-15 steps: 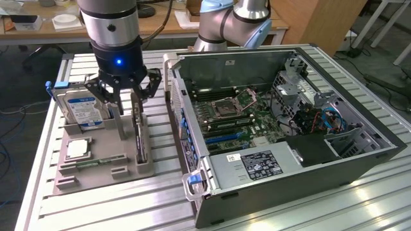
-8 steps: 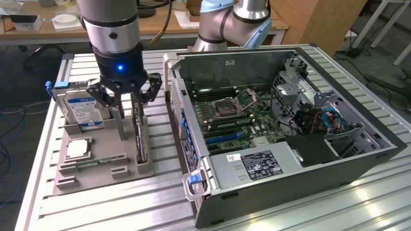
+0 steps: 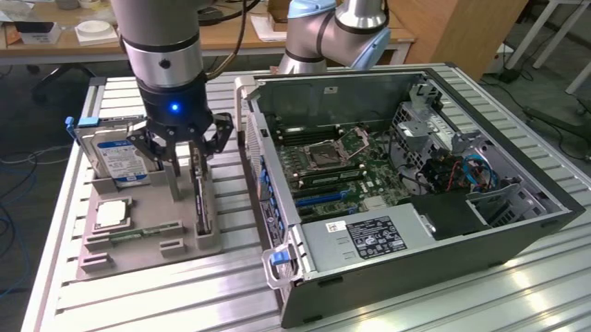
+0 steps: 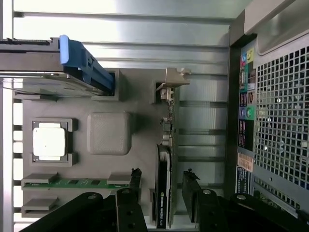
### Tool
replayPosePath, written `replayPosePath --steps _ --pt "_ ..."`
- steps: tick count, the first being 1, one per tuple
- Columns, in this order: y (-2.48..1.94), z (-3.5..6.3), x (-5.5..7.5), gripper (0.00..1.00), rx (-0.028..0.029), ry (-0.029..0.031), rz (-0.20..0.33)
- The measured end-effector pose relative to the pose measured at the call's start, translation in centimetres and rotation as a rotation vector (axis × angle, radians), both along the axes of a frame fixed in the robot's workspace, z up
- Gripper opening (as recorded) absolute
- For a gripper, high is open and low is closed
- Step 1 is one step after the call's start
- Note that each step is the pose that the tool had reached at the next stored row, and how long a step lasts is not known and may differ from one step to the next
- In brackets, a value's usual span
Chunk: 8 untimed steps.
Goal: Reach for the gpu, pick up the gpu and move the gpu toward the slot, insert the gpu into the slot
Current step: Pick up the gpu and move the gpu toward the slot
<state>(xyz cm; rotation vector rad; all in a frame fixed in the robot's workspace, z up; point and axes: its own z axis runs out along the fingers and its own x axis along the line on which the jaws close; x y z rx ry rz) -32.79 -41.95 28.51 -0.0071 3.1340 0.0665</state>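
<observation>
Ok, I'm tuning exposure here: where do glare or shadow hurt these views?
Exterior view: glare streaks on the table by the computer case. Wrist view: the table's slats blown out, the processor washed white, the end effector nearly black either side of the gpu.

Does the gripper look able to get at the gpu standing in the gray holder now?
Likely yes. The open gripper hangs just above the gpu, a finger on each side of its upper edge, with nothing between. The hard drive stands apart in its own slot.
</observation>
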Motion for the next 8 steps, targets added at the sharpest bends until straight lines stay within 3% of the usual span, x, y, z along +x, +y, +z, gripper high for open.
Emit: replayPosePath --steps 6,8 --pt "-0.17 -0.66 0.0 0.49 -0.0031 -0.0021 0.0" --pt "-0.24 -0.92 0.01 0.55 -0.0038 -0.0032 0.0"
